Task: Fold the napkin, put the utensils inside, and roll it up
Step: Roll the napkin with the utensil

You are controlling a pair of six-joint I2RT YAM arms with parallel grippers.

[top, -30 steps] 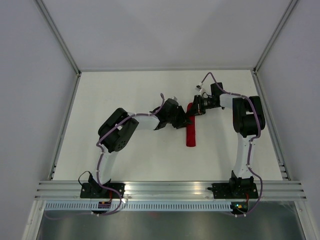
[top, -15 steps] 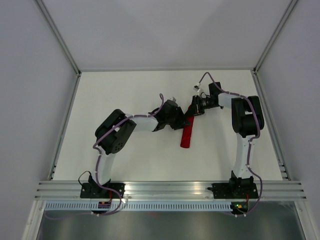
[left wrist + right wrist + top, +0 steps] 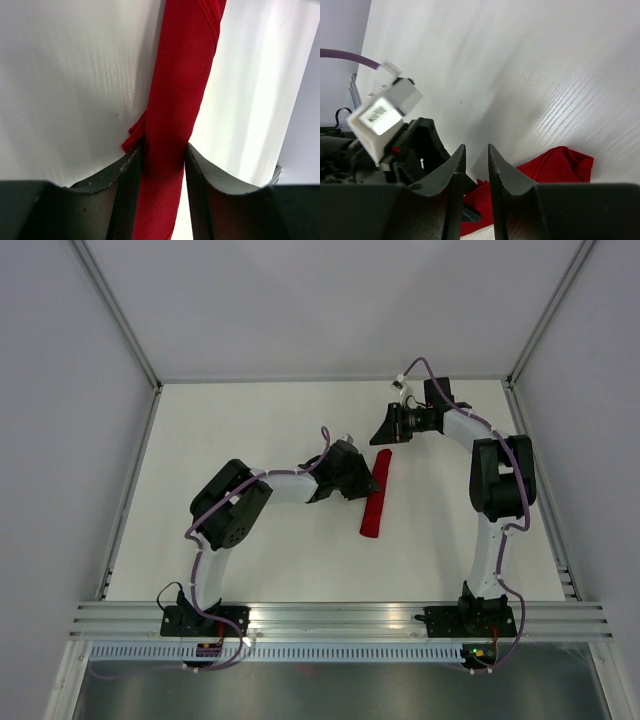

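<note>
Napkin (image 3: 376,496) rolled to a slim red tube, flat on tabletop (image 3: 250,420) just R of centre; long axis near-far, far end tipped slightly R. L gripper (image 3: 362,486) at tube's L side, approx mid-length, clamped across it: in wrist view one finger (image 3: 125,190) tight on each flank, cloth pinched betw. R gripper (image 3: 386,430) just beyond the far end, off the cloth, narrowly apart w/ nothing betw; red far end low and R in its wrist view. L arm nearer and the only one in contact, so next move prob. dependent on that cross-axis grip. Hidden: utensils not seen anywhere, inside roll or not can't tell; both tube ends out of L wrist frame; small red flap poking out by L finger, hem or loose fold unclear.
</note>
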